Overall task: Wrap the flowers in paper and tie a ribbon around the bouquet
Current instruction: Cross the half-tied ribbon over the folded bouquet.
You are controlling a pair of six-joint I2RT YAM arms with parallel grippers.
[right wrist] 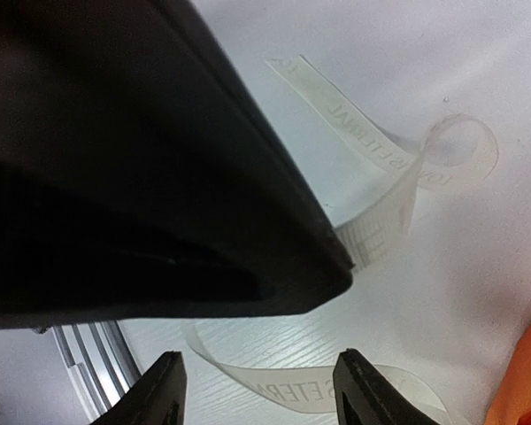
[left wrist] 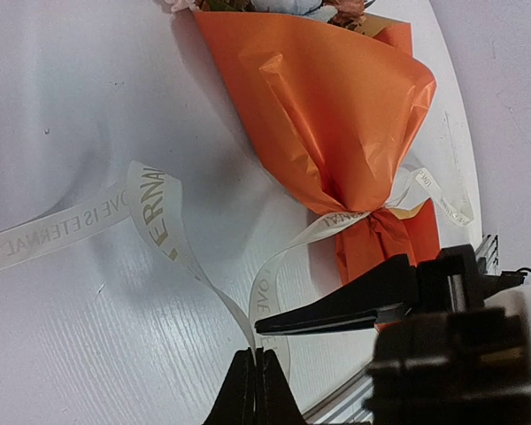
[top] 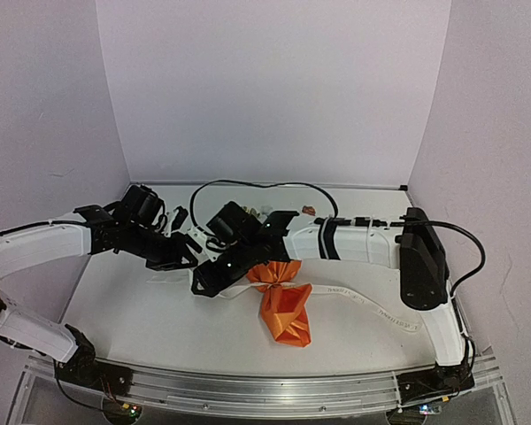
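The bouquet [left wrist: 323, 115] lies on the white table [top: 142, 310], an orange paper cone [top: 286, 312] with the flowers [left wrist: 279, 4] just showing at its wide end. The cream ribbon [left wrist: 146, 208] is tied round the cone's narrow neck and trails both ways across the table [top: 376, 308]. My left gripper [left wrist: 255, 356] is shut on the ribbon, which rises in a loop from its tips. My right gripper [right wrist: 261, 385] stands open just beside it, and a lettered stretch of ribbon [right wrist: 319, 390] lies on the table between its fingertips [right wrist: 166, 376]. The left gripper's dark body fills much of the right wrist view.
The two arms meet close together left of the bouquet, left gripper [top: 188, 252] and right gripper [top: 203, 283] nearly touching. A black cable [top: 248, 186] arcs above the right arm. The metal rail [top: 274, 390] runs along the near edge.
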